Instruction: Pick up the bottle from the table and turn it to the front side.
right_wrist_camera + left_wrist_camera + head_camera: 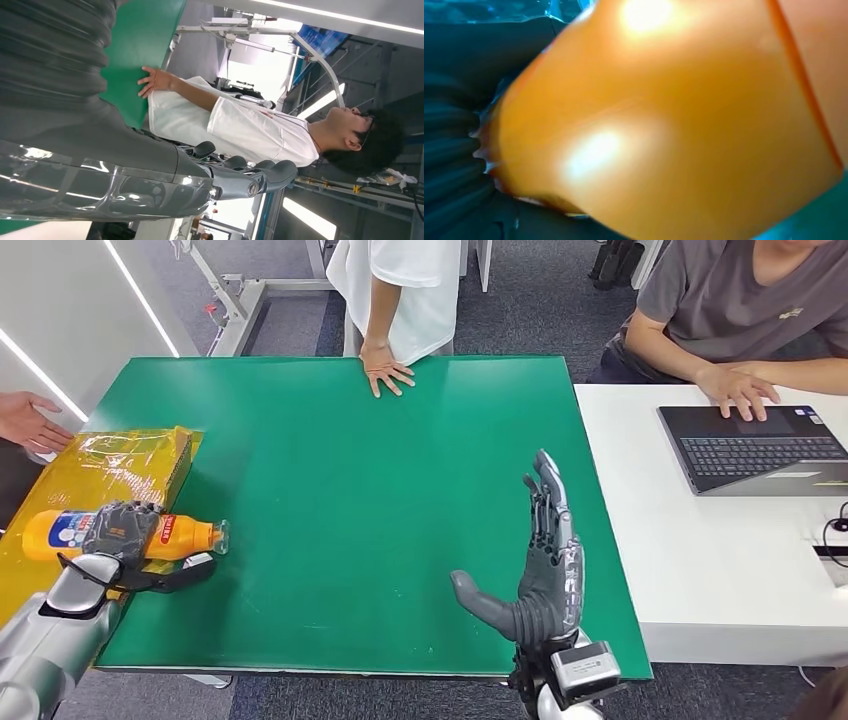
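Note:
An orange bottle (pixel 185 535) with a blue-and-white label lies on its side at the left edge of the green table (pixel 340 460), its clear cap pointing toward the table's middle. My left hand (pixel 120 532) grips it around the middle, fingers wrapped over the top. In the left wrist view the bottle's glossy orange body (pixel 664 125) sits right against my palm. My right hand (pixel 540 560) stands over the table's front right part, fingers straight and spread, thumb out to the side, holding nothing. The right wrist view shows those fingers (pixel 240 180) extended in the air.
A yellow plastic-wrapped box (pixel 125 465) lies under the bottle. A person in white rests a hand (pixel 385 370) on the table's far edge. Another person's hand (pixel 28 422) reaches in at far left. On the white table (pixel 700 550) to the right, someone types on a laptop (pixel 760 448).

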